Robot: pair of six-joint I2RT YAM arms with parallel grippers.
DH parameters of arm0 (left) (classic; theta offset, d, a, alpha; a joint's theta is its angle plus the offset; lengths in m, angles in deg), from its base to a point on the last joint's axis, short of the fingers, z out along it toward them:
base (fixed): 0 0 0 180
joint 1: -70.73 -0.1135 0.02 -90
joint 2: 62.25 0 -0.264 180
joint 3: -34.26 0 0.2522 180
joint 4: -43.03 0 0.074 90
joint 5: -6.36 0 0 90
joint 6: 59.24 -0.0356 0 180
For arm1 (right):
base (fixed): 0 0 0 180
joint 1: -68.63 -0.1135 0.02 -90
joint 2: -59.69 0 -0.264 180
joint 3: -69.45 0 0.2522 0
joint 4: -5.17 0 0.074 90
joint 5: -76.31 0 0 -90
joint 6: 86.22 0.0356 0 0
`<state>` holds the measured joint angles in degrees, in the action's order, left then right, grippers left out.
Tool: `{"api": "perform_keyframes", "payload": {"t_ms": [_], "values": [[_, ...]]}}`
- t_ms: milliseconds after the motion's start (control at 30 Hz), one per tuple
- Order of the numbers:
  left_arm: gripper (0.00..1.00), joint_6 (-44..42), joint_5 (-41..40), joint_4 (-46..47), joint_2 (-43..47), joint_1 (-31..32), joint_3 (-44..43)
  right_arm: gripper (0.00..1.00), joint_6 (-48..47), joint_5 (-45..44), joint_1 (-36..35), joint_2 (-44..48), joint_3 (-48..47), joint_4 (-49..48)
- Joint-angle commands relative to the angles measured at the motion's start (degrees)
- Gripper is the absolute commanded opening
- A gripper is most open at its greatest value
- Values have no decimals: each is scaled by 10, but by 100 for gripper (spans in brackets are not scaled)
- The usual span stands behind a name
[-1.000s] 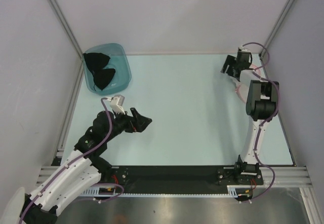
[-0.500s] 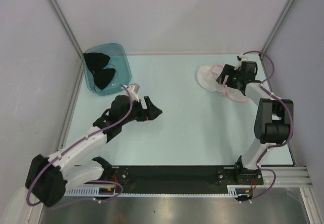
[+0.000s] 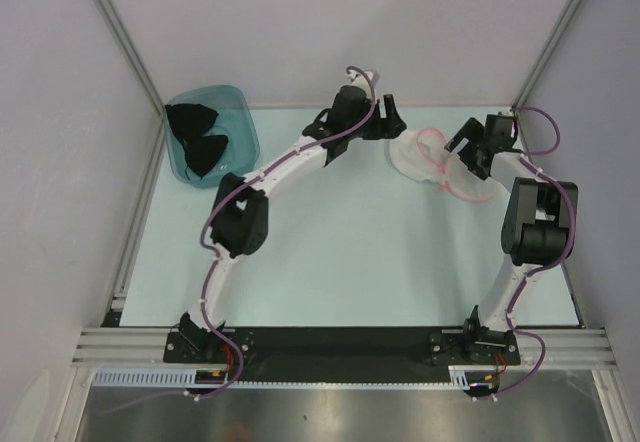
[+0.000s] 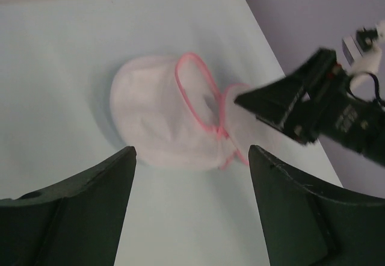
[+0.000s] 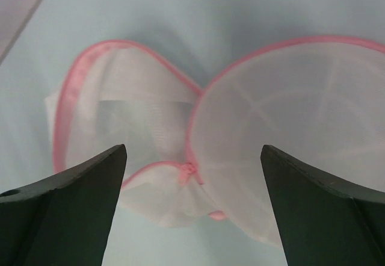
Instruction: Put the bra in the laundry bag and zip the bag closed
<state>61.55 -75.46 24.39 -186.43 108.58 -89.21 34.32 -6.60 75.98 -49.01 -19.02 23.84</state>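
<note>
I am looking down from the top camera, which is sitting high up behind both arms and taking in the whole table. The left wrist camera is peeking forward and down between its own fingers, near the laundry bag. The right wrist camera is hanging right over that same bag, very close. All three are showing the bag.

Bag: white translucent mesh with pink zipper trim. Bra: black. Tub: translucent teal. Bench: pale mint green. Walls: light grey.
</note>
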Motion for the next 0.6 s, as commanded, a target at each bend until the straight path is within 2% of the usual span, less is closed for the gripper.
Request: {"api": "perform_keyframes", "payload": {"t_ms": [0,33,233,367,467,500,533,567], "values": [[80,2,-60,-74,-151,10,-208,99,55,-133,10,22,7,43],[81,13,-64,-50,-166,11,-236,100,52,-143,7,24,11,44],[79,104,-67,79,-242,28,-242,100,45,-140,-2,12,20,51],[79,161,-66,96,-272,39,-269,100,28,-98,-19,9,25,24],[77,190,-65,159,-226,43,-181,100,-6,-106,-40,19,28,-25],[78,192,-75,197,-212,44,-127,100,-8,-104,-44,10,24,-28],[79,191,-81,202,-199,46,-118,97,-13,-86,-45,2,2,-26],[79,186,-81,198,-200,48,-119,87,-16,-76,-45,-8,-12,-11]]}}
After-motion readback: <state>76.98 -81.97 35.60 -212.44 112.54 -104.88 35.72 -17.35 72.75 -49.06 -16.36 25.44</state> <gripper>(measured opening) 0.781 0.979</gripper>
